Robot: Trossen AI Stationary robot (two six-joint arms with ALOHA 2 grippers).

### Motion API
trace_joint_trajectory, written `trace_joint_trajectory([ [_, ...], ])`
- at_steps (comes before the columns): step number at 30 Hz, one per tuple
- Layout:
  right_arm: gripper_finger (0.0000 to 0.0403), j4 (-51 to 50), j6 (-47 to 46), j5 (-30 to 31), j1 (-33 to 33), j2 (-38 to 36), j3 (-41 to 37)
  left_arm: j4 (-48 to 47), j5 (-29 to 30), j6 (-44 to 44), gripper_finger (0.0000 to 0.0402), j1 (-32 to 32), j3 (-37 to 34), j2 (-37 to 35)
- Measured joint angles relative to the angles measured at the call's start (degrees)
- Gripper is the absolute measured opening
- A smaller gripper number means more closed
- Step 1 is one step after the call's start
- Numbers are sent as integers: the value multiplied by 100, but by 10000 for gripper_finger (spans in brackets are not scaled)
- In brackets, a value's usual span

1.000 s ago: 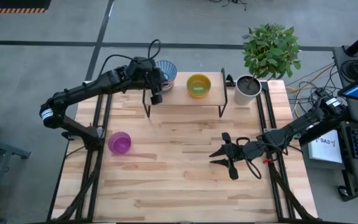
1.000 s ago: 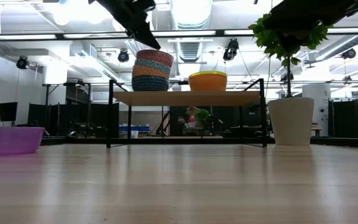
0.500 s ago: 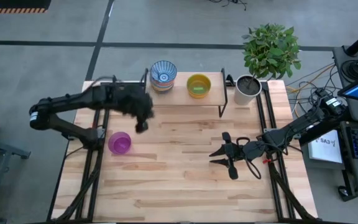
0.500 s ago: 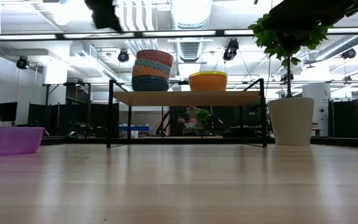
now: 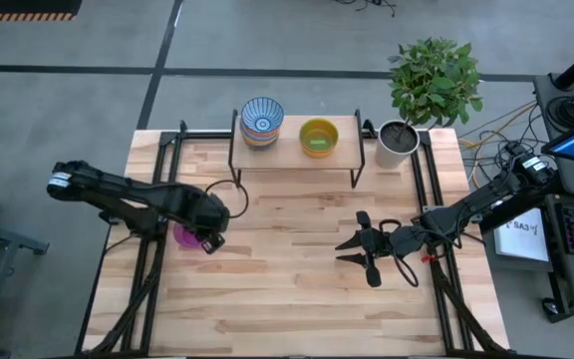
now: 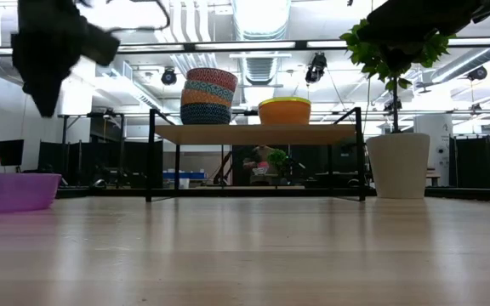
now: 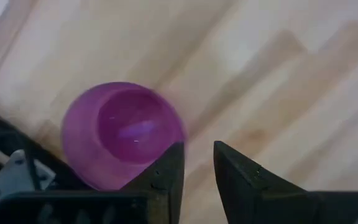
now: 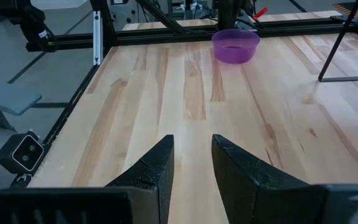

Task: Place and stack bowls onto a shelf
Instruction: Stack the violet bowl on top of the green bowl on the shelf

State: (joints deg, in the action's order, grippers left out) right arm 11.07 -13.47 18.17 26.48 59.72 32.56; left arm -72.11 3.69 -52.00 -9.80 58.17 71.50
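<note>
The purple bowl stands on the tabletop near its left side. My left gripper hovers open above it, fingertips just past its rim on the right side, touching nothing. On the shelf stands a stack of patterned bowls, a blue-white striped one on top. Beside it sits a yellow bowl with a green one inside. My right gripper waits open over the table's right half.
A white plant pot with a leafy plant stands just right of the shelf at the far edge. Black frame rails run along both table sides. Bare wood lies between the grippers and toward the near edge.
My left gripper has left the bowl stack on the shelf and swung toward the table's near-left, coming down over the purple bowl. The stack stays on the shelf. The right arm has kept still.
</note>
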Motion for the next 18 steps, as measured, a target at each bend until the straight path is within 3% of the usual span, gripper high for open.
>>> trace_joint_trajectory([
  [11, 98, 41, -11, 4, 0, 0, 0, 444, -15, -126, 161, 80, -865, 48],
  [18, 98, 39, -4, 4, 0, 0, 0, 1387, -20, -176, 178, 87, -1575, 50],
])
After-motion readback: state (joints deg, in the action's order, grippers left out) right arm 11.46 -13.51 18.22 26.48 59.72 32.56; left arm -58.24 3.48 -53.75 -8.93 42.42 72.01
